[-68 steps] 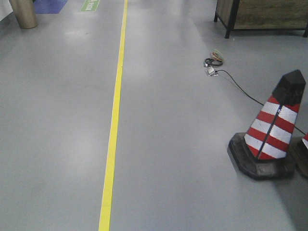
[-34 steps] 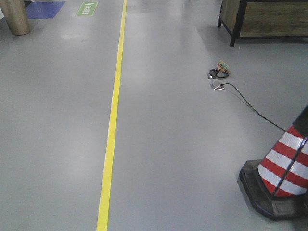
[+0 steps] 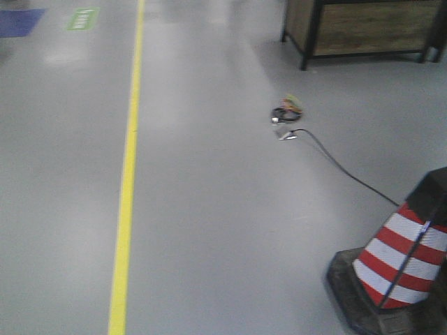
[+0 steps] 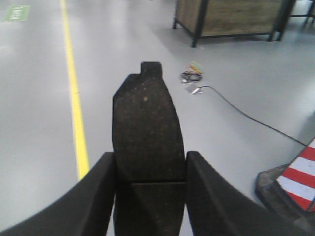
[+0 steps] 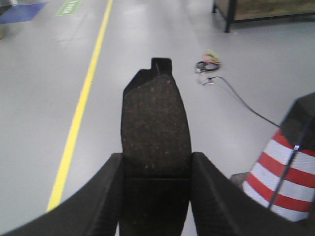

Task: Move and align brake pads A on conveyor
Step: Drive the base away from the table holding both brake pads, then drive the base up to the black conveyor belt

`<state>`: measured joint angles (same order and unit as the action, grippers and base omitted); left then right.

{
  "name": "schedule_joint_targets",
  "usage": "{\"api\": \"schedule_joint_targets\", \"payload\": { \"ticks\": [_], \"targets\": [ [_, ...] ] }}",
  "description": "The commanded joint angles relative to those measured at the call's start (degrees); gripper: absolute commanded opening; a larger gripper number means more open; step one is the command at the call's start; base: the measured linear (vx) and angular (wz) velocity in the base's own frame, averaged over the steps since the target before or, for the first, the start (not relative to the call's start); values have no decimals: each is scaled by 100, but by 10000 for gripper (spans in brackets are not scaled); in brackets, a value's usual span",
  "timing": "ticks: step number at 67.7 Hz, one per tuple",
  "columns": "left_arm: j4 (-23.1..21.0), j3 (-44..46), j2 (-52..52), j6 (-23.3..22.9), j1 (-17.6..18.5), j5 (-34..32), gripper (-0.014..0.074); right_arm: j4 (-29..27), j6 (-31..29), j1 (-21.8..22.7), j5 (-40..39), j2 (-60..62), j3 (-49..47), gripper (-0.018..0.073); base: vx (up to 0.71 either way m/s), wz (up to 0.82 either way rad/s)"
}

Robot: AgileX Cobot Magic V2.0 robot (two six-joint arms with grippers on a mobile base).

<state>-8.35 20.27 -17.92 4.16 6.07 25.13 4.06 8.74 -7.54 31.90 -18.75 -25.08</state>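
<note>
Fingers (image 4: 93,201) of left gripper (image 4: 150,164) clamp 1 brake pad (image 4: 146,118) by its end, right gripper (image 5: 156,164) a 2nd pad (image 5: 155,118) likewise; any jolt nr traffic cone (image 3: 398,258) cd tilt or drop them

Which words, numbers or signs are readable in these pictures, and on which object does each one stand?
Green floor sign: white marks, too blurred to read.
Left brake pad, in the left end effector: no text visible.
Right brake pad, in the right end effector: no text visible.
Traffic cone: stripes only, no text.
</note>
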Motion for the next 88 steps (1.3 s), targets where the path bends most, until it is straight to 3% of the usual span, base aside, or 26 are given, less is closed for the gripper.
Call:
{"api": "schedule_joint_targets", "payload": {
  "ticks": [1, 88],
  "targets": [
    [-79, 167, -50, -11, 26, -572, -6, 64, -48, 6, -529, -34, -187, -7, 31, -63],
    [-79, 167, -50, -11, 26, -572, -6, 64, -48, 6, -535, -34, -187, -7, 20, -83]
  ]
}}
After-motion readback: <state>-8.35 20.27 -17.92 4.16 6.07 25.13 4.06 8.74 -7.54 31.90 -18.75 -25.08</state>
